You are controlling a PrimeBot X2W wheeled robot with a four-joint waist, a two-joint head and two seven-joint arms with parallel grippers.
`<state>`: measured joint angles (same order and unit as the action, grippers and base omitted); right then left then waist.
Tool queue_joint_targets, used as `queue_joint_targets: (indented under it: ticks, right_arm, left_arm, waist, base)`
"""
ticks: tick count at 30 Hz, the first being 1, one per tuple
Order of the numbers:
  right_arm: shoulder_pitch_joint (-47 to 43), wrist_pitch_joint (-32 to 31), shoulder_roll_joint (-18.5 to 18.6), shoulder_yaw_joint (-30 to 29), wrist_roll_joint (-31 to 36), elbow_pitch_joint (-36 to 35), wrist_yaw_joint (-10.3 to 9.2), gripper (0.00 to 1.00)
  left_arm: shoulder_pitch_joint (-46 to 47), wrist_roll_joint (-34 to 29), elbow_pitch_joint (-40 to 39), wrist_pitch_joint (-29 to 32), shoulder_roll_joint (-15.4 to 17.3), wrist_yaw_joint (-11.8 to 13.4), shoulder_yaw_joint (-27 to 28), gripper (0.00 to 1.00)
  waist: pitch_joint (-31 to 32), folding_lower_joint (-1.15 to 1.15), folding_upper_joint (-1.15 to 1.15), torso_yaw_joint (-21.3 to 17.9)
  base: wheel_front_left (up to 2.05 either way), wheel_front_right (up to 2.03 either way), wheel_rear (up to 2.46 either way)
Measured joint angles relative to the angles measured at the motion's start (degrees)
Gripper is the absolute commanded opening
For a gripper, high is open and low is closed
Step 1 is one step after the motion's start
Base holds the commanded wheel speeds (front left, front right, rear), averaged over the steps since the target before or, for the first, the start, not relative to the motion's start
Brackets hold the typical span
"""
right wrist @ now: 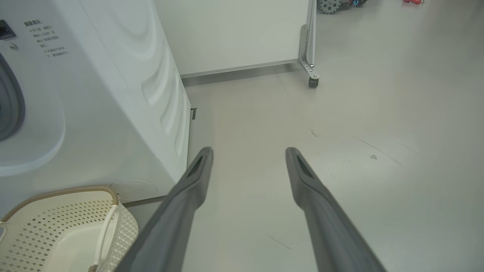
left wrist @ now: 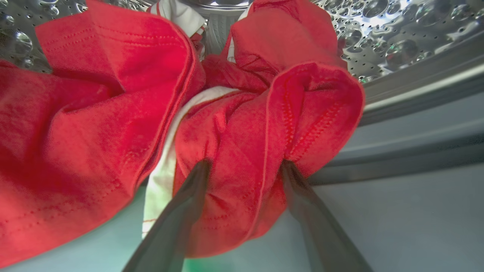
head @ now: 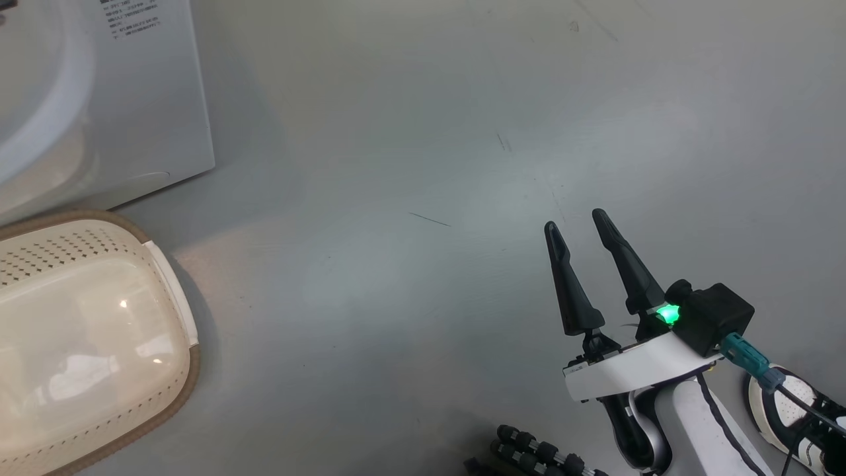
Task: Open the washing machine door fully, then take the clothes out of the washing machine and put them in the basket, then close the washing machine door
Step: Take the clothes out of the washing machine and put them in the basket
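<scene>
Clothes [left wrist: 234,124]: one bunched mass of red fabric, count of pieces not resolvable. It has no clear long axis. Folds and one white trim stripe run away from the left hand [left wrist: 245,165] toward the drum [left wrist: 382,34]. The near part hangs out past the grey seal [left wrist: 408,158]; the far part lies inside the perforated drum.

Left hand: two fingers spread wide with a fold of the red fabric between them, tips sunk in the cloth, not clamped.

Right hand [head: 574,221]: two fingers wide apart, holding nothing, above the floor [head: 423,152], well right of the basket.

Basket [head: 193,370]: one, near left; its bare glossy bottom shows.

Washing machine [head: 152,112]: one, just beyond the basket, far left.
</scene>
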<state>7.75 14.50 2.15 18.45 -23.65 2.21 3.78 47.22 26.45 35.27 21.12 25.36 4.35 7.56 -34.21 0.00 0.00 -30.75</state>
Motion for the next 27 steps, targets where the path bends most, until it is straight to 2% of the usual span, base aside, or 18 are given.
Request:
queue_joint_targets:
  ticks: [2,3,4,5,14,16,27]
  right_arm:
    - [0.0,0.0,0.0,0.1,0.0,0.0,-0.41,1.0]
    - [0.0,0.0,0.0,0.1,0.0,0.0,-0.41,1.0]
    - [0.0,0.0,0.0,0.2,0.0,0.0,-0.41,1.0]
    - [0.0,0.0,0.0,0.3,0.0,0.0,-0.41,1.0]
    - [0.8,0.0,0.0,0.6,0.0,0.0,-0.43,1.0]
    - [1.0,0.0,0.0,0.4,0.0,0.0,-0.96,1.0]
    - [1.2,0.0,0.0,-1.3,1.7,0.5,-0.98,1.0]
  left_arm:
    - [0.4,0.0,0.7,0.2,0.0,0.3,0.0,1.0]
    - [0.6,0.0,1.0,0.5,0.0,0.3,0.0,0.74]
    - [0.8,0.0,1.2,0.5,0.0,0.3,0.0,0.34]
    - [1.0,0.0,1.4,0.5,0.0,0.3,-0.1,0.0]
    - [1.9,0.0,3.0,-0.2,-0.4,-0.2,-0.5,0.0]
    - [1.9,0.0,3.3,-1.4,-0.9,-0.7,-0.9,0.0]
    - [1.8,0.0,3.4,-9.4,-3.9,-4.8,-2.9,0.0]
  waist:
    - [0.0,0.0,0.0,0.0]
    - [0.0,0.0,0.0,0.0]
    - [0.0,0.0,0.0,0.0]
    - [0.0,0.0,0.0,0.0]
    - [0.3,0.0,0.0,0.1]
    - [0.6,0.0,0.0,0.3]
    - [3.3,0.0,0.0,2.8]
  base:
    - [0.0,0.0,0.0]
    - [0.0,0.0,0.0]
    - [0.0,0.0,0.0]
    - [0.0,0.0,0.0]
    - [0.0,0.0,0.0]
    - [0.0,0.0,0.0]
    - [0.0,0.0,0.0]
